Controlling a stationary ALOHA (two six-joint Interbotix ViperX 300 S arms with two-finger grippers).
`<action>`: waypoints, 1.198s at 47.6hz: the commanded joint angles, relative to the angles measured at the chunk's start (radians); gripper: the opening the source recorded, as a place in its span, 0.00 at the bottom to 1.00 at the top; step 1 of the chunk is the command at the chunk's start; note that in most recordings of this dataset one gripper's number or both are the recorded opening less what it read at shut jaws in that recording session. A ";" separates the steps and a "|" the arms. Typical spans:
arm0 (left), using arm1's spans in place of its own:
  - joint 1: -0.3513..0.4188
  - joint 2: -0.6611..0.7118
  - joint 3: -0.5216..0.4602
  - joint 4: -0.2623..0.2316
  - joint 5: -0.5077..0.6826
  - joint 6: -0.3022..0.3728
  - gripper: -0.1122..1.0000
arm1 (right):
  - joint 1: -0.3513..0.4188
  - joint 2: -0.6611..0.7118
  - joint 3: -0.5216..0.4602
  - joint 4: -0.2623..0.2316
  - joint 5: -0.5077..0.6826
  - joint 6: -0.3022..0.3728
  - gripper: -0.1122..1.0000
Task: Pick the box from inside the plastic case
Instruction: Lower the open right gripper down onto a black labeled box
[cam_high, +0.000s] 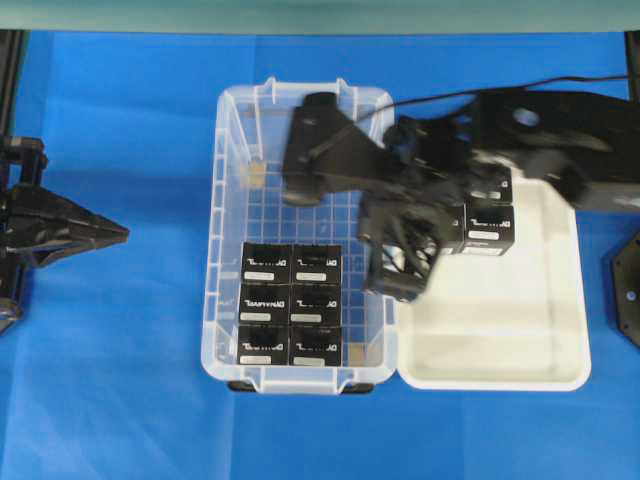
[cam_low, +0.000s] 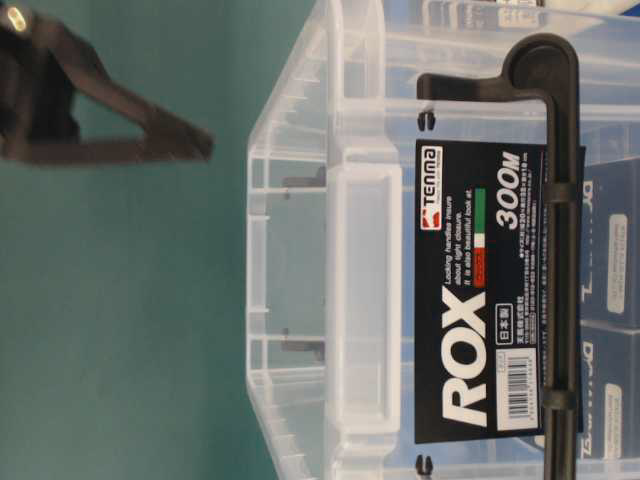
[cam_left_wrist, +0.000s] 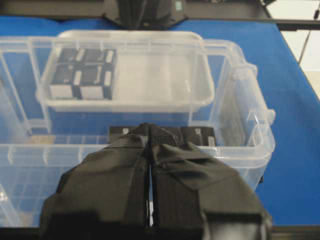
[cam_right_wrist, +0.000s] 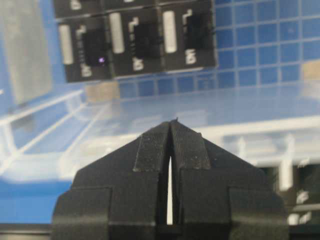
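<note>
Overhead view: plastic case (cam_high: 232, 200) sits mid-table on blue cloth; six black boxes (cam_high: 290, 302) packed two across, three deep, on its grid floor at the near end. White tray (cam_high: 520, 340) touches the case's right wall. Right arm reaches across the tray and over the case's right rim; right gripper (cam_high: 395, 280) is blurred there, beside the right edge of the box block. More black boxes (cam_high: 488, 222) in the tray lie partly under the arm.

Right wrist view: right gripper (cam_right_wrist: 171, 127) has fingertips pressed together, only a thin slit lower down between the fingers (cam_right_wrist: 150, 150), nothing pinched. Case rim (cam_right_wrist: 240, 132) lies just beyond the tips; past it, a row of boxes (cam_right_wrist: 137, 42) on the ribbed floor, well ahead of the fingers and slightly left.

Left wrist view: left gripper (cam_left_wrist: 149, 131) also shut tight, fingers (cam_left_wrist: 115, 170) taped in black, empty. Case near wall (cam_left_wrist: 75, 152) just ahead of the tips; boxes (cam_left_wrist: 197, 136) inside show just beyond and to the right of the fingertips. Tray (cam_left_wrist: 165, 80) with four boxes (cam_left_wrist: 82, 74) lies farther on, seen through the case.

Overhead view: left gripper (cam_high: 122, 234) is parked at the left edge, well apart from the case.

Table-level view: case end wall (cam_low: 300, 250) with black ROX label (cam_low: 480, 300); right gripper (cam_low: 200, 142) blurred, off to its left.
</note>
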 joint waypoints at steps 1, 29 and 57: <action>-0.002 0.011 -0.026 0.002 -0.005 0.002 0.08 | 0.000 0.052 -0.063 0.000 0.017 -0.035 0.12; -0.003 -0.002 -0.029 0.002 0.005 0.002 0.08 | -0.037 0.232 -0.130 0.008 0.014 -0.218 0.37; -0.003 -0.003 -0.032 0.002 0.012 0.000 0.08 | -0.034 0.301 -0.031 0.011 -0.169 -0.259 0.98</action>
